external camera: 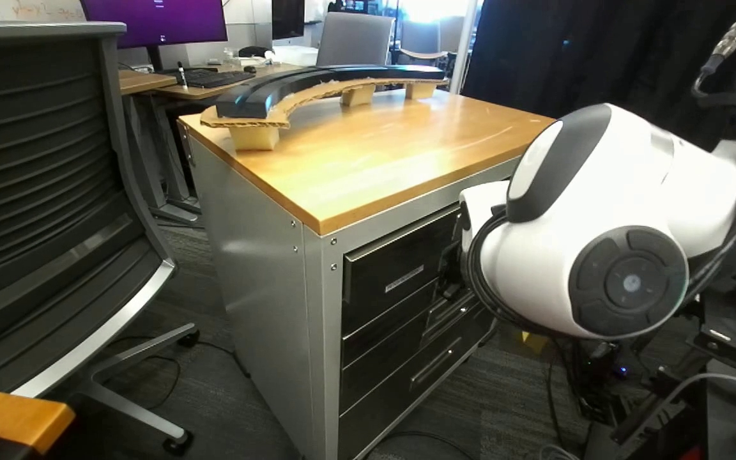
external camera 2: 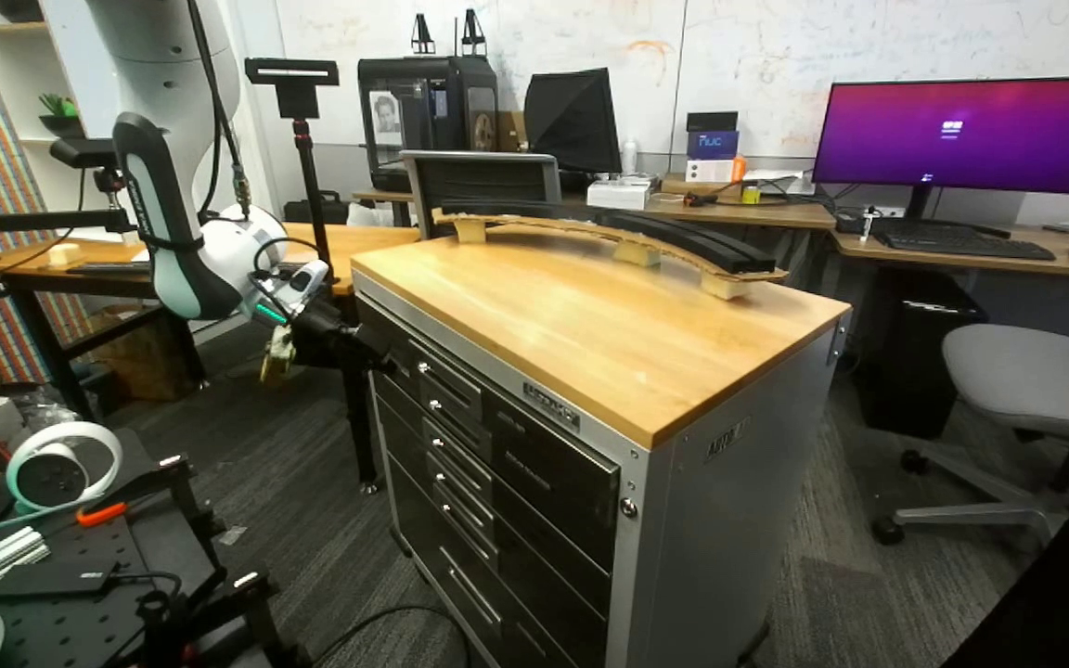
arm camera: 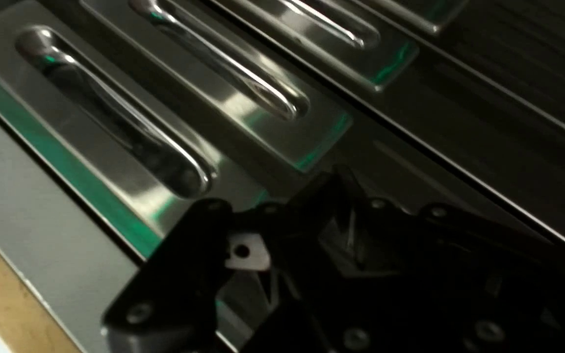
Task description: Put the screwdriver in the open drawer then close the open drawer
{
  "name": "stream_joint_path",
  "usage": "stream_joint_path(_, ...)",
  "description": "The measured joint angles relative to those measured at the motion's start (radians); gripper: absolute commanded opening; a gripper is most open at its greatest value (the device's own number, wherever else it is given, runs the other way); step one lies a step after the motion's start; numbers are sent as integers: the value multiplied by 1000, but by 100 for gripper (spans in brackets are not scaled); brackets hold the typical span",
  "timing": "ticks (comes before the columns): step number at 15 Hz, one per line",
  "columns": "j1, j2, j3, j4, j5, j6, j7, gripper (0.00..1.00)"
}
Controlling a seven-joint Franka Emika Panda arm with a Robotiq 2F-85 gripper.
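In an exterior view the desk (external camera: 381, 166) is a pale wooden top on a grey metal cabinet (external camera: 253, 268). A curved black bar (external camera: 317, 83), raised on cardboard (external camera: 282, 115) and foam blocks (external camera: 254, 138), follows the back edge from near the left corner. Below the front edge the drawer fronts (external camera: 387, 300) look pushed in; the arm (external camera: 566, 255) hides part of them. A mesh chair (external camera: 29, 191) stands off the left corner, a black curtain (external camera: 534, 57) beyond the right.

In an exterior view the arm comes in at the left corner, low against the drawer fronts. Behind the back edge are a whiteboard (external camera 2: 766, 56) and a purple monitor (external camera 2: 961, 139); a grey seat (external camera 2: 1045, 376) is off the right corner, on dark carpet (external camera 2: 330, 520).

In the wrist view the gripper (arm camera: 341, 179) has its fingertips drawn together, nothing showing between them, just beside the end of the top handle (arm camera: 135, 132); whether it touches the metal I cannot tell. The screwdriver cannot be made out, so I cannot say where it lies, nor which front belongs to the open drawer.
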Motion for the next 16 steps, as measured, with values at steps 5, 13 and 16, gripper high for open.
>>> stream_joint_path(5,-137,-220,51,-156,355,48,-354,11)
stream_joint_path(13,-376,-579,260,-243,956,71,-932,73)
stream_joint_path(16,-297,-708,164,-187,1179,33,-1115,96)
